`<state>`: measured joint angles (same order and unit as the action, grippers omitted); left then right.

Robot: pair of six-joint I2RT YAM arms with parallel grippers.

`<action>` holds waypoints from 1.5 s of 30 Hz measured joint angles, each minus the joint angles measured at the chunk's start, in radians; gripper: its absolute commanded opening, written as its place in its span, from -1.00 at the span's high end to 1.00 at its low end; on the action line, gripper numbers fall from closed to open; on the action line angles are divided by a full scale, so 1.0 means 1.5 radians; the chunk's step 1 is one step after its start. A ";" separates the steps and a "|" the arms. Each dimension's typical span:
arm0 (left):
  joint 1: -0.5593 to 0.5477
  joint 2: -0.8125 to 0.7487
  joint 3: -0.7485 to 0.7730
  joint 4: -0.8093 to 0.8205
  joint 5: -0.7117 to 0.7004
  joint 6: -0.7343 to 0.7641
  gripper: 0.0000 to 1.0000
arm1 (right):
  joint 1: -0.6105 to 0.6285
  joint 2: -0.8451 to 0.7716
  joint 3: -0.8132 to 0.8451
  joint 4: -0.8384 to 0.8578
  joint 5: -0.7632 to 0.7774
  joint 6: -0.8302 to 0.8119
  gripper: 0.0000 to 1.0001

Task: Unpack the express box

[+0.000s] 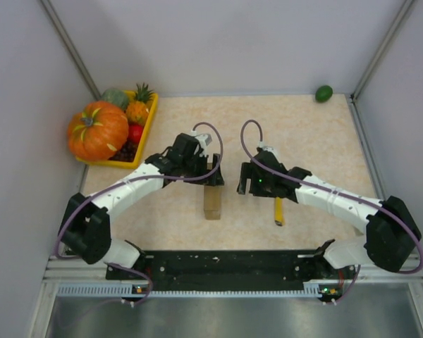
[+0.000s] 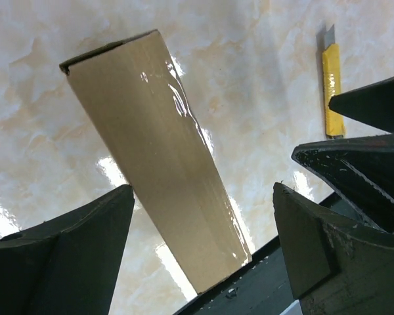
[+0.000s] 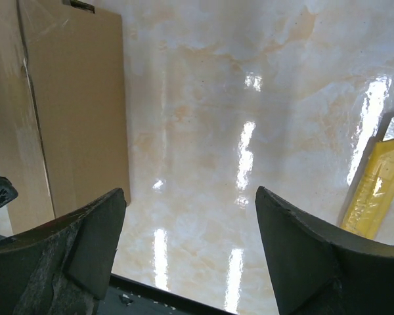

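The express box point(image 1: 212, 203) is a small oblong brown cardboard box lying on the table near the front edge, taped along its top. It shows in the left wrist view point(image 2: 157, 157) and at the left of the right wrist view point(image 3: 65, 111). My left gripper point(image 1: 206, 177) hovers over its far end, open and empty, with the box between and below the fingers point(image 2: 79, 256). My right gripper point(image 1: 248, 184) is open and empty over bare table just right of the box. A yellow utility knife point(image 1: 278, 210) lies under the right arm; it also shows in the wrist views point(image 2: 332, 88) point(image 3: 374, 190).
A yellow fruit tray point(image 1: 146, 130) with a pumpkin point(image 1: 97, 131), pineapple and other fruit stands at the back left. A green lime point(image 1: 323, 93) lies at the back right corner. Walls close in the table on three sides.
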<state>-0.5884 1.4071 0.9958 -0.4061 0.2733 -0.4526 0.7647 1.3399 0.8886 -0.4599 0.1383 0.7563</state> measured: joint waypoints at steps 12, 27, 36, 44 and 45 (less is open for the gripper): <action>-0.024 0.142 0.097 -0.119 -0.048 0.006 -0.08 | -0.020 -0.001 -0.021 0.001 0.012 0.004 -0.61; -0.001 0.156 0.062 -0.038 0.173 0.019 0.30 | -0.023 -0.026 -0.021 0.001 0.012 -0.004 -0.61; 0.035 0.171 0.010 0.049 0.282 -0.014 -0.13 | -0.024 -0.047 -0.021 -0.005 0.015 -0.012 -0.66; 0.075 0.164 0.016 0.008 0.164 -0.019 -0.56 | -0.024 -0.063 -0.018 -0.010 0.019 -0.035 -0.67; 0.080 0.162 0.016 -0.003 0.142 -0.015 -0.56 | -0.024 -0.063 -0.014 -0.014 0.019 -0.039 -0.67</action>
<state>-0.4683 1.6505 1.0195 -0.4103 0.4858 -0.4755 0.7288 1.2461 0.8680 -0.4816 0.1661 0.6971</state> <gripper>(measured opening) 0.776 0.832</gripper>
